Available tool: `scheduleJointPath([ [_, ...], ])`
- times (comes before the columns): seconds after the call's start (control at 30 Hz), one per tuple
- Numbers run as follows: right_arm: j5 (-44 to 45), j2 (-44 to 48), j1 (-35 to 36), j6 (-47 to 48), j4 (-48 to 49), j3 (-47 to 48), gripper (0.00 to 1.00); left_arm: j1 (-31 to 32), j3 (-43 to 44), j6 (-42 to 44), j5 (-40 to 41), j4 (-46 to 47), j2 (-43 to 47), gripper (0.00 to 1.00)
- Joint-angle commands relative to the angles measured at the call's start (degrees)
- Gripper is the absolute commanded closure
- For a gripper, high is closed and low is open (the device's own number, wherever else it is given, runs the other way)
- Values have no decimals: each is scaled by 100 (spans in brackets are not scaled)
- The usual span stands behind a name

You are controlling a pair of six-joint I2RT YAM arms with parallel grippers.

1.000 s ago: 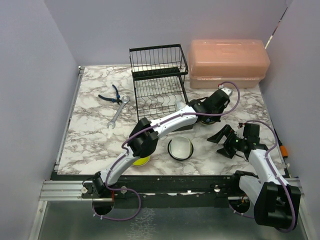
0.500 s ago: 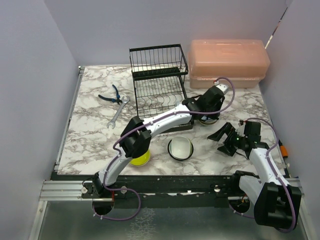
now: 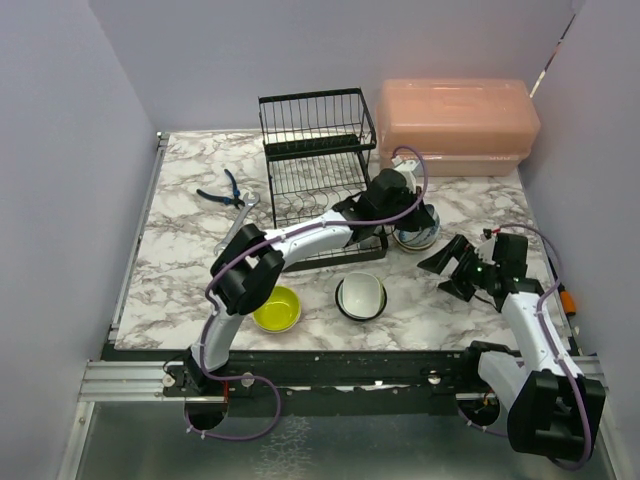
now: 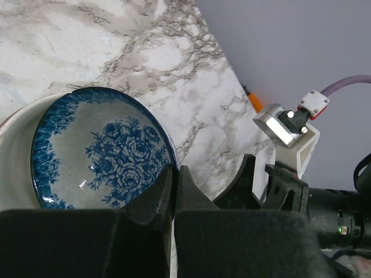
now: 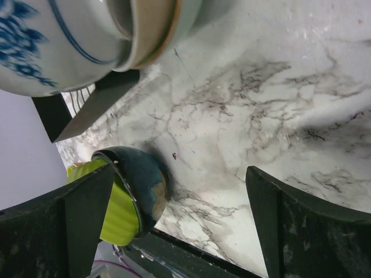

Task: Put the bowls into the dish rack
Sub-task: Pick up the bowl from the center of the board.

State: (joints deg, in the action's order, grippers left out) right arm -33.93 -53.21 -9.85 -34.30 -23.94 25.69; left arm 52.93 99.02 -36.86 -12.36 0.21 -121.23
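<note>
We see the left gripper [image 4: 175, 171] with its two fingers brought together on the right edge of the blue-patterned bowl [image 4: 98, 150]. One finger lies over the inside and the other outside. The rim itself is hidden behind the fingertips, so we judge, without being sure, that the wall of the bowl is pinched between them. A grip at the rim makes sense, because the bowl is too wide to take across. It is also nested in a paler bowl [image 4: 13, 147], so the edge is the only free part.

In the top view this bowl [image 3: 415, 236] is at the centre right of the frame, just beside the right side of the dish rack [image 3: 318, 165], not yet in it. From there the way into the slots is short.

The right gripper [image 3: 447, 278] hangs wide open and holds nothing, at the right of the frame and apart from the bowl. We think it waits there so as not to hinder the other arm.

The yellow-green bowl [image 3: 276, 309] and the teal bowl [image 3: 361, 296] lie on the table [image 3: 180, 270] at the lower centre.
</note>
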Motion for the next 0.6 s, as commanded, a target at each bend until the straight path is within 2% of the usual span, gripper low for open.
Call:
scheduleJointPath([
  [0.0, 36, 133, -26, 252, -235, 436, 0, -199, -678, -1128, -896, 2025, 545, 100],
  [0.4, 640, 341, -25, 868, -485, 1383, 0, -387, -832, -1590, -940, 2397, 806, 100],
  [0.57, 917, 240, 2, 964, -439, 1724, 0, -447, -958, -1878, -672, 2451, 1026, 100],
])
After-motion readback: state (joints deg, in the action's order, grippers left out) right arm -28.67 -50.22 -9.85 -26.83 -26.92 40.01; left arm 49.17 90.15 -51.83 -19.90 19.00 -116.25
